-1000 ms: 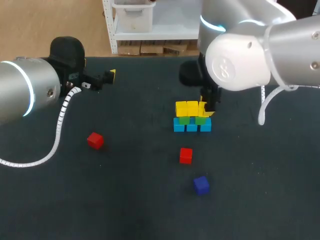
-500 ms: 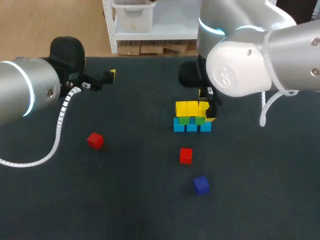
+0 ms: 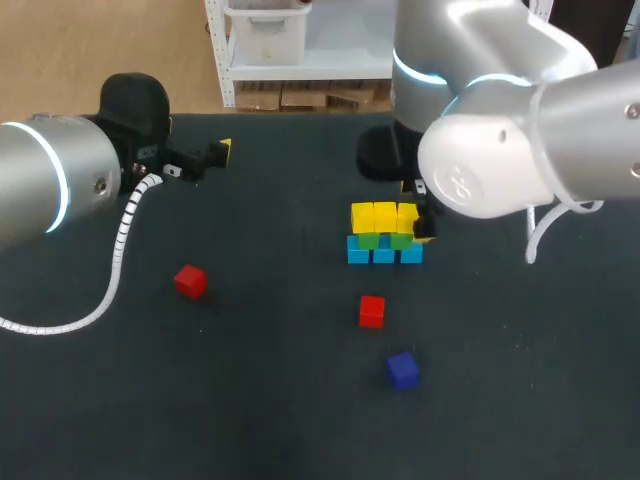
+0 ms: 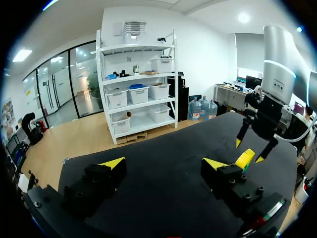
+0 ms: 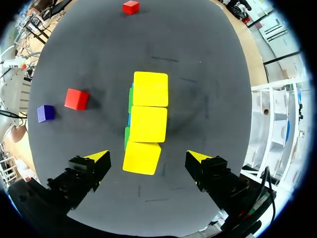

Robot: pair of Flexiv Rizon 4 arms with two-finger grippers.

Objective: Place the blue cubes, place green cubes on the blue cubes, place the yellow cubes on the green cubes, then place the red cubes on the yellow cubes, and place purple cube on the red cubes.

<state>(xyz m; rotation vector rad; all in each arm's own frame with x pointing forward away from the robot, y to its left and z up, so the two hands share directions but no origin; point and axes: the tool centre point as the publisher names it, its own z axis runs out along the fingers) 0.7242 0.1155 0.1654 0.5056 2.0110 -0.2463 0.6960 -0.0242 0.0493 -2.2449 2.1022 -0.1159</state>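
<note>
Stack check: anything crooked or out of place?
Slightly. In the right wrist view, the yellow cube under the open right gripper sits a little rotated against the other two yellow cubes, so the top row's edge isn't straight. Nothing else stands out.

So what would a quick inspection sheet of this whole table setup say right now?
surface: dark table.
job's things: a row of blue cubes carries green cubes, with three yellow cubes on top. One red cube lies loose near the stack and a second red cube farther off to the left. The purple cube lies loose too.
clutter: nothing seen.
claws: right claw open, empty, over the yellow cubes; left claw open, empty, away from the cubes.
cables: white coiled cable hangs from the left arm, another cable from the right arm.
surroundings: nothing seen reaching over the table.
</note>
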